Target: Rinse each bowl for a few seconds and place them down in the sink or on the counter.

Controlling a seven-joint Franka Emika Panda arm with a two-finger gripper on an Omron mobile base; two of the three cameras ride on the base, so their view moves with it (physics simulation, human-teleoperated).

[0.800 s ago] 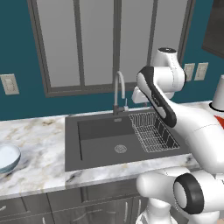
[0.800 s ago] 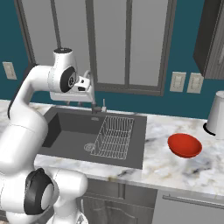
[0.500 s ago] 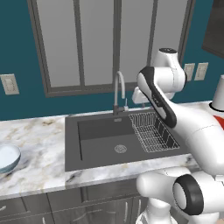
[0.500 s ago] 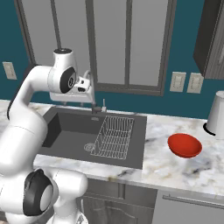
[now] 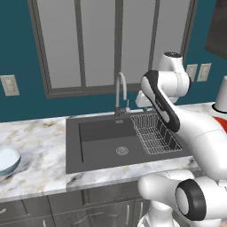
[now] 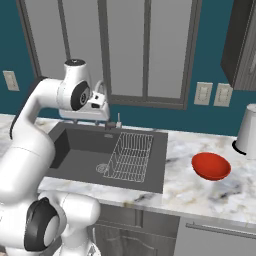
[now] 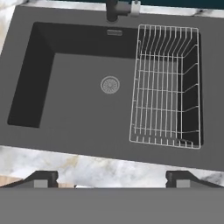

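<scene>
Tool [image 7: 111, 177] spread wide, empty, above near rim of dark grey rectangular sink [image 7: 74, 113]. Wire rack [image 7: 166, 87] fills right side. Glossy red bowl [image 6: 211, 166] on marble tabletop [image 6: 190, 192] right; pale blue-grey bowl [image 5: 6, 160] far left.

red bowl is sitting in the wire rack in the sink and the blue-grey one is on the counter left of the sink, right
Not quite. The red bowl sits on the counter right of the sink, as the right base view shows; the wire rack holds nothing. The blue-grey bowl is on the counter left of the sink.
</scene>
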